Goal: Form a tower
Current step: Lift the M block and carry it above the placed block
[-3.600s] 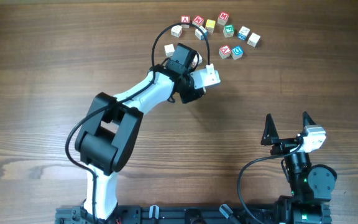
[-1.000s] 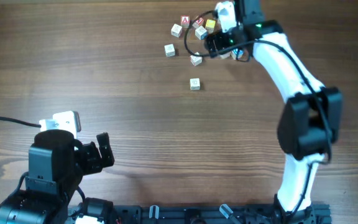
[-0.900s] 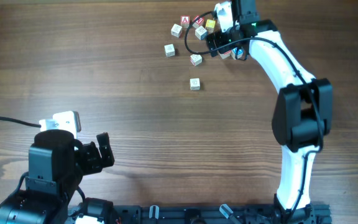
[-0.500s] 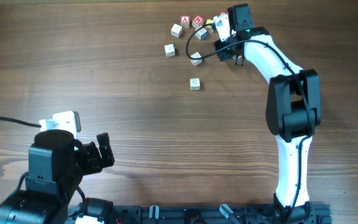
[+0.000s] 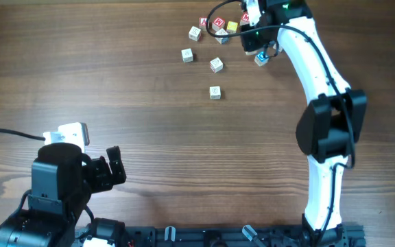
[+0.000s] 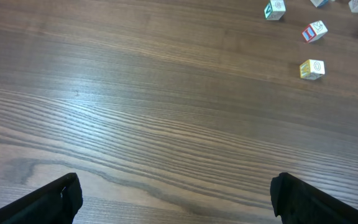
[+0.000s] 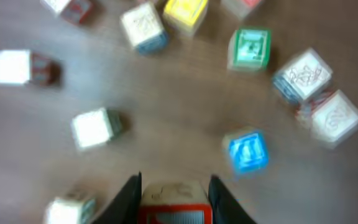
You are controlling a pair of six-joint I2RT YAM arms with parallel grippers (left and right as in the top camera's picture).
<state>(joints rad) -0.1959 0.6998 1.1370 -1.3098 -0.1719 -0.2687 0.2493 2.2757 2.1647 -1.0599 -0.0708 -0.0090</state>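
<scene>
Down at the near left, the left gripper (image 6: 176, 199) hangs low over the table (image 5: 81, 68) with its fingers spread wide, holding nothing. Further right, the pale cube (image 5: 214, 92) with a faint green mark sits alone, well apart from the others, with nothing stacked on it. Beyond it, a cluster of loose cubes (image 5: 219, 22) lies near the far edge. At the right end of that scatter, the right gripper (image 7: 174, 182) pinches a red-faced cube (image 7: 174, 213) between its fingers, near a blue cube (image 5: 260, 60); the wrist view is blurred.

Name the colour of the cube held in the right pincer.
Cube: red face, pale top; right wrist view.
</scene>
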